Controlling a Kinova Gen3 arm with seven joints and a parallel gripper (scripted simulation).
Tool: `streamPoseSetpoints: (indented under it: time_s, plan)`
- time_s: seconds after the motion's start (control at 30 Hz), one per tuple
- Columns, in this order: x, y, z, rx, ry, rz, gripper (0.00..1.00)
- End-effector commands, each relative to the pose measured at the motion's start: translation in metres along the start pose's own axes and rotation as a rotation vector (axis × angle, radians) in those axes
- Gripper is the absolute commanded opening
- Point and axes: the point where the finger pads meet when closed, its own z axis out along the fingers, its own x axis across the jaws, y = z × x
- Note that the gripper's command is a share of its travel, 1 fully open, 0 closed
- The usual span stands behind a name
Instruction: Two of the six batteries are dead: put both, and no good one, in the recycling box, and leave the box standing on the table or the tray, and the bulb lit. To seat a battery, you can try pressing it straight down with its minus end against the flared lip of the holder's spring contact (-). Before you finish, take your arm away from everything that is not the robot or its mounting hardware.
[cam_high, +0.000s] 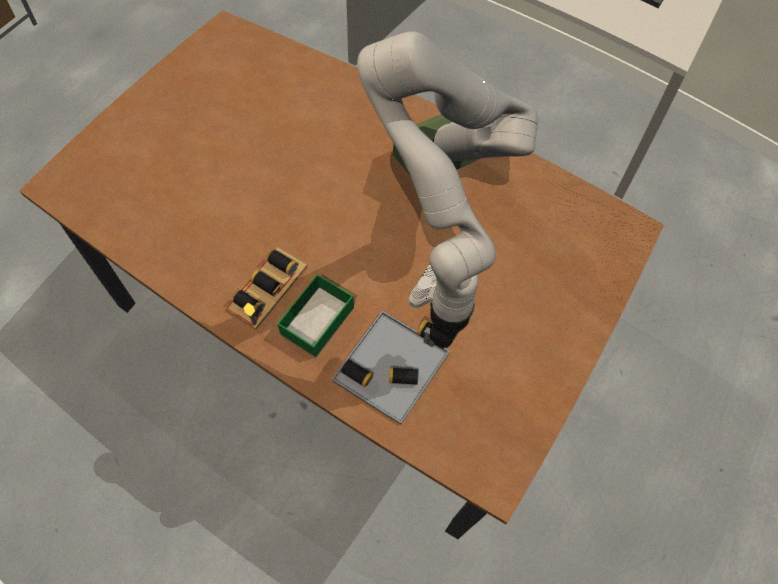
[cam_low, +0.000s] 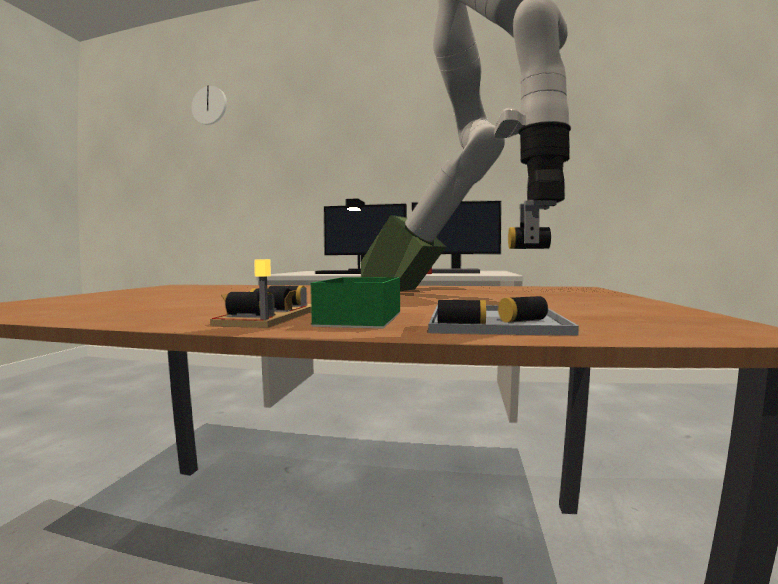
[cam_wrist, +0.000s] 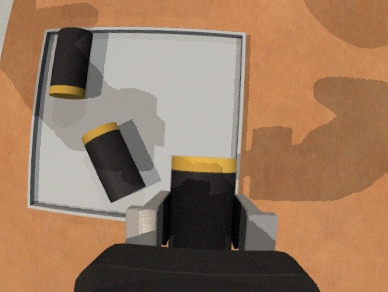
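Observation:
My gripper (cam_high: 429, 339) (cam_low: 531, 241) (cam_wrist: 201, 212) is shut on a black battery (cam_low: 542, 238) (cam_wrist: 203, 192) with a yellow end band, held level well above the tray (cam_high: 383, 342) (cam_low: 502, 329) (cam_wrist: 175, 65). Two batteries lie on the tray: one (cam_high: 356, 372) (cam_low: 461, 311) (cam_wrist: 71, 62) near its front left, another (cam_high: 404, 375) (cam_low: 526, 309) (cam_wrist: 115, 165) nearer its middle. The wooden holder (cam_low: 241, 320) bears three batteries (cam_high: 281, 260) (cam_high: 266, 282) (cam_high: 246, 299). Its bulb (cam_high: 249, 309) (cam_low: 262, 267) glows yellow. The green recycling box (cam_high: 296, 339) (cam_low: 351, 303) stands upright, with no battery visible inside.
The box stands between the holder and the tray on the brown table (cam_high: 188, 125) (cam_low: 628, 333). The arm's green base (cam_low: 392, 251) is at the back of the table. A desk with two monitors (cam_low: 377, 232) (cam_low: 471, 226) is behind it.

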Motion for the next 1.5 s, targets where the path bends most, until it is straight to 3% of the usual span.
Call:
streamPoseSetpoints:
  time_s: [0.0,0.3,0.83,1.0,1.23,1.3,1.47]
  plan:
    - [-0.006,-0.007,-0.014,0.003,-0.018,0.018,0.57]
    - [-0.006,-0.007,-0.027,0.003,-0.018,0.018,0.57]
    - [-0.007,-0.019,-0.028,0.003,-0.018,0.018,0.57]
    - [-0.01,-0.05,-0.029,0.003,-0.018,0.018,0.57]
    - [-0.018,-0.119,-0.029,0.003,-0.018,0.018,0.57]
    - [-0.018,-0.119,-0.029,0.003,-0.018,0.018,0.57]
    - [-0.023,-0.174,-0.029,0.003,-0.018,0.018,0.57]
